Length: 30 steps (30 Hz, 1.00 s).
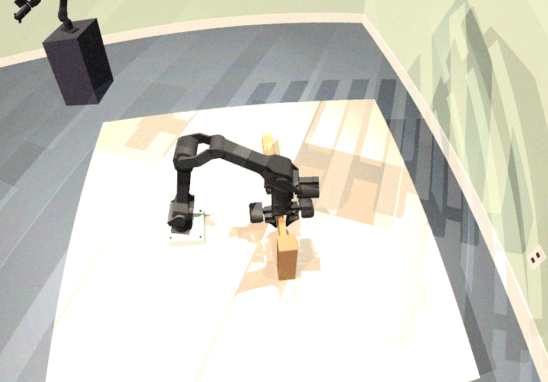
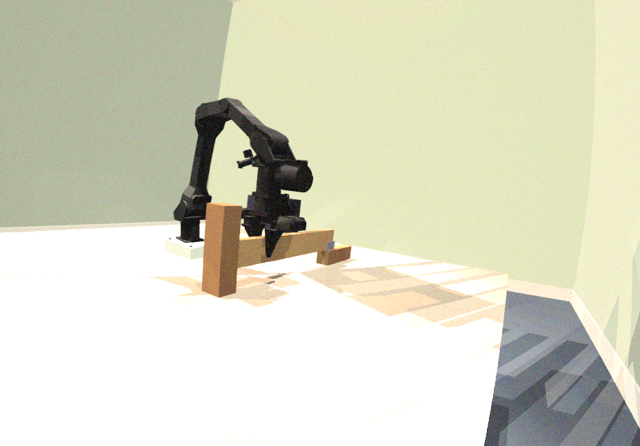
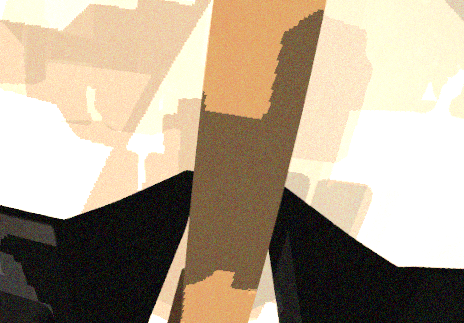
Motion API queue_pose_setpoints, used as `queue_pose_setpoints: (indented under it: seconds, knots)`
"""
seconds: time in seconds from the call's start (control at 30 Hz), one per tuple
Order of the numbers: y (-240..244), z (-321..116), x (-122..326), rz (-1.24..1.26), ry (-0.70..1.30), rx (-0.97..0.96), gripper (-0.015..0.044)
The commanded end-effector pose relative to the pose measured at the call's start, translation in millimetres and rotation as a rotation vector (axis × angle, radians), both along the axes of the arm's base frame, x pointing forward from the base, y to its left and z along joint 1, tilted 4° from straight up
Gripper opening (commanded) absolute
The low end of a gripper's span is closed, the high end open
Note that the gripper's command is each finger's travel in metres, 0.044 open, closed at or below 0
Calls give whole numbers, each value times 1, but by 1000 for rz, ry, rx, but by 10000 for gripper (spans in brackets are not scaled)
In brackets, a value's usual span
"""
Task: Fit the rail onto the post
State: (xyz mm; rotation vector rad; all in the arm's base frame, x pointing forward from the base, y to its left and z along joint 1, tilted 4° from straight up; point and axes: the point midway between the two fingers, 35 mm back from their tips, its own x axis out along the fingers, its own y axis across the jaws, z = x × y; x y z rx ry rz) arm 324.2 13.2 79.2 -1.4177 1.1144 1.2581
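From the top, you've got the end effector (image 1: 281, 224) (image 2: 262, 245) (image 3: 232, 188) part open, its fingers straddling the rail (image 1: 282, 228) (image 2: 305, 243) (image 3: 245, 150) close to the post (image 1: 286, 256) (image 2: 221, 250), and it looks like a loosened grasp rather than a firm hold. The arm covers most of the rail's length here, the wrist hides the middle, and you can't see the pegs or the holes at all. Over to the exterior view: the rail runs up off the desk (image 1: 132, 280) (image 2: 310, 379) (image 3: 50, 165), looking level, from the post to the bracket (image 2: 330, 245) on the footboard block (image 1: 267, 138) (image 2: 339, 254). The post masks the near end, so whether the joint is fully seated, you can't tell. That's a stiff wooden bar, likely light to moderate in weight, not fragile, with flat sides that should grip well; if it needs another nudge, take it across those sides, near the post, and push straight along its length. Now the wrist view: the rail fills the gap between the dark fingers, both its ends are cut off, patchy shadow muddies the top face, and whether the pads touch its sides is too hard to call.
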Motion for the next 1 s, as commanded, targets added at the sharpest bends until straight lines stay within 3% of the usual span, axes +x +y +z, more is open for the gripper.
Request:
queue_pose_setpoints:
  seconds: [0.0,0.27,0.6,0.97]
  knots:
    - [0,0,0,-1,0,0,236]
    - [0,0,0,-1,0,0,440]
    - [32,27,-8,-1,-1,-3,440]
    - [32,27,-8,-1,-1,-3,440]
